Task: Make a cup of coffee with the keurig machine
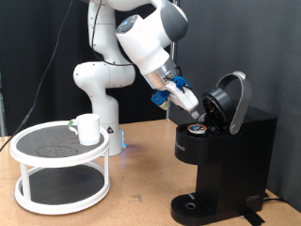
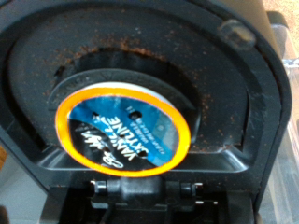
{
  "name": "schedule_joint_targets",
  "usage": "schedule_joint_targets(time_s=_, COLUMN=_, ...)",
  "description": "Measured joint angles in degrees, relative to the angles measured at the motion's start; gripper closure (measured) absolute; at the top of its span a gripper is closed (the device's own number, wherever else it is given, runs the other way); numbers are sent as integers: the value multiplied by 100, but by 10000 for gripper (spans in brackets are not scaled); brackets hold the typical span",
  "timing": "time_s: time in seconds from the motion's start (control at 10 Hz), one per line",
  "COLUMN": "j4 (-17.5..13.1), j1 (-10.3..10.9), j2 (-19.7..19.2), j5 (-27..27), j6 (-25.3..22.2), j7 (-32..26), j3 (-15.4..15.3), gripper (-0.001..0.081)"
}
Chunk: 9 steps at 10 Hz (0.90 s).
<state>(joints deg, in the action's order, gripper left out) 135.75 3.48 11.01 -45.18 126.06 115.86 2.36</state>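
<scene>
Black boxy keurig machine (image 1: 226,141) lid raised; orange-rimmed blue foil pod (image 2: 121,133) seated inside. Gripper (image 1: 196,105) just above pod; jaws apart. 1 white cylindrical cup (image 1: 88,128) on white round 2-tier stand (image 1: 56,165).

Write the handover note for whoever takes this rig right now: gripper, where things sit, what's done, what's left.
Gripper: at the keurig machine's open brew head, holding nothing visible; open.
Lid: raised.
Coffee pod: seated in the holder, orange rim up, coffee grounds scattered around it.
Cup: upright on the white two-tier stand, at the exterior view's left, away from the machine.
Done: lid open, pod in.
Left: lid closed, cup on the drip tray, brew.
</scene>
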Motion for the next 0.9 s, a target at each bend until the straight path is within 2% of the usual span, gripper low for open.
schedule_joint_targets(time_s=0.1, j4=5, j1=-2, j2=37, j5=-51, j6=-60, j7=-87, j3=35, gripper=72)
schedule_joint_targets(time_s=0.3, j4=80, j1=-35, j2=296, j5=-113, j6=-477, j7=-322, j3=222, gripper=72)
schedule_joint_targets(time_s=0.7, j4=328, j1=-176, j2=1058, j5=-194, j6=-777, j7=-312, j3=486, gripper=72)
schedule_joint_targets(time_s=0.9, j4=306, j1=-224, j2=1417, j5=-237, j6=-939, j7=-209, j3=557, gripper=72)
